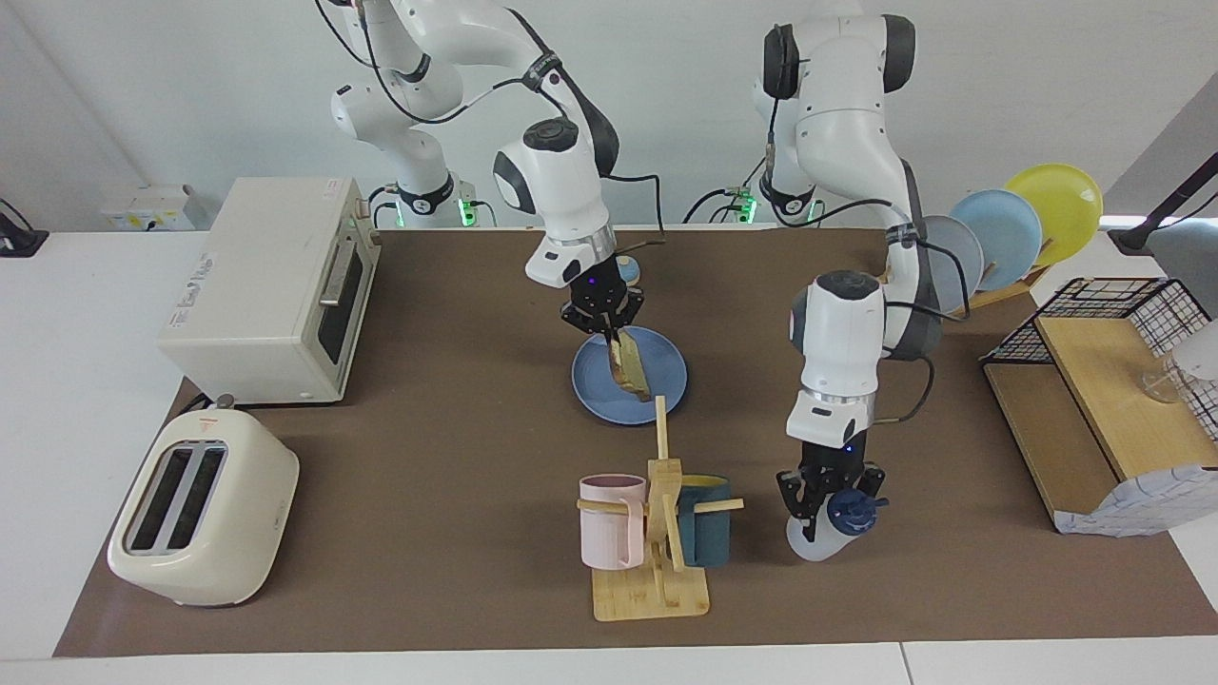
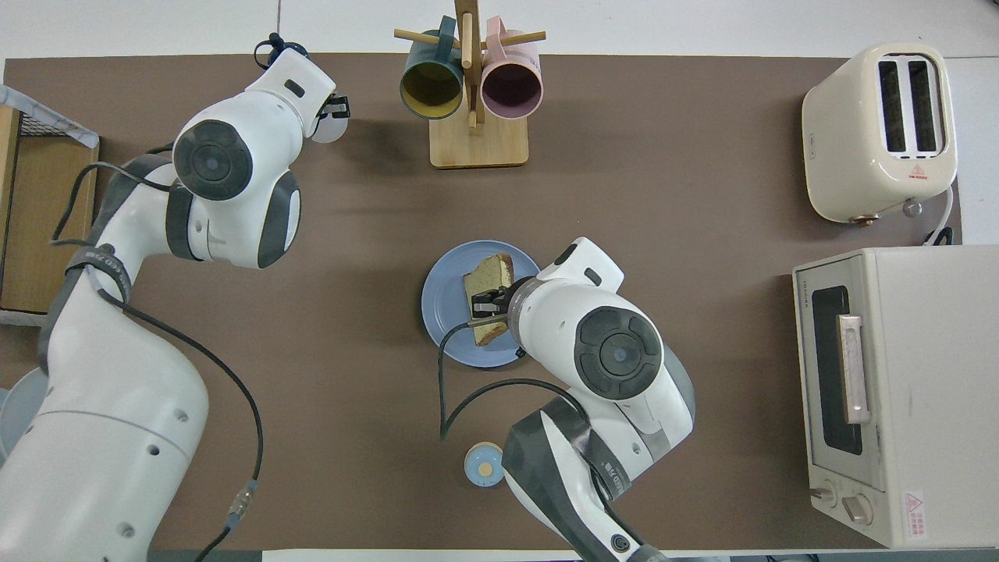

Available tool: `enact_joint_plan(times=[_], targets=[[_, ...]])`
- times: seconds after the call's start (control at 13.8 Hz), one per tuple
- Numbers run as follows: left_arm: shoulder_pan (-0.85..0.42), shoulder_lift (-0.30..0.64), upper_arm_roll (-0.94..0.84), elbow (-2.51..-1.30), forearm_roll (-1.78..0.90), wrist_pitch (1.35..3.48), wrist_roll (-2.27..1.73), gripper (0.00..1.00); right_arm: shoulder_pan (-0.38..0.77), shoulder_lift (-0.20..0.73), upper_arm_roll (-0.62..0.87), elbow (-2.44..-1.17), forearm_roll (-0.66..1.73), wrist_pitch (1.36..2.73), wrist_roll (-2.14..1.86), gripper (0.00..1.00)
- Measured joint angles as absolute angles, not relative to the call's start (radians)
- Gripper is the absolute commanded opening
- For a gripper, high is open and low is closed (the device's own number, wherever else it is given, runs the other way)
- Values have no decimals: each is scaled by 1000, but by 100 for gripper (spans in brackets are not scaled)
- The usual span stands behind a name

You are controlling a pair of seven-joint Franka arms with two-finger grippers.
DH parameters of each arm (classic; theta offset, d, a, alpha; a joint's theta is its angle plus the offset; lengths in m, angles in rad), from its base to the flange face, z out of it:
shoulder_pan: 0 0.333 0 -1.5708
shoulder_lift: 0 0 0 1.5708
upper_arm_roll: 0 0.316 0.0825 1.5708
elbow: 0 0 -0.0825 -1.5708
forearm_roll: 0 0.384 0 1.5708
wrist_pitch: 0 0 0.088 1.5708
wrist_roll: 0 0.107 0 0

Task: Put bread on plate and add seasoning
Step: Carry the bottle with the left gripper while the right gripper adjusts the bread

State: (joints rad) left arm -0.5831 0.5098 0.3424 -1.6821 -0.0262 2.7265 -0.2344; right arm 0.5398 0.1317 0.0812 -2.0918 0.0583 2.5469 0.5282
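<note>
Two white robot arms are working at a brown tabletop point(image 1: 428, 457). The right hand point(image 1: 609, 330) is pinching a slice of bread point(image 1: 629, 366) by its upper edge and holding it tilted over the round blue plate point(image 1: 595, 395) in the middle of the tabletop; the slice's lower edge appears to be touching or nearly touching the plate, so the bread is arriving but is not yet lying flat or let go. The left hand point(image 1: 826, 495) is gripping the seasoning bottle point(image 1: 816, 538), a small white bottle with a dark blue cap, around its body; the bottle is leaning, and whether its base is resting on the tabletop or is just off it cannot be told. It is beside a wooden mug stand point(image 1: 657, 561) holding a pink mug point(image 1: 609, 518) and a dark teal mug point(image 1: 706, 533), farther from the robots than the plate and toward the left arm's end. A toaster point(image 1: 195, 509) and a toaster oven point(image 1: 266, 290) are sitting toward the right arm's end. Judging from this, the first half of the task is nearly complete; releasing the bread, carrying the bottle over the plate and shaking seasoning on are all left to do.
</note>
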Motion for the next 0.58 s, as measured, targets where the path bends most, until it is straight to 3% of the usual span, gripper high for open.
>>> enact_joint_plan(times=[0.14,0.36,0.51,0.58], targets=[[-584,381,336,-1727,-27,2530,-62,0,512,126,81,-2116,58,2552,528,0],[-584,205,330,-1750,-27,2183,210,0,497,125,81,-2154,58,2609,528,20],[-584,102,330,-1777,-27,2010,367,0,497,122,81,-2168,58,2622,528,69],[-584,44,330,-1807,-27,1947,437,0,497,120,81,-2172,58,2624,528,100]])
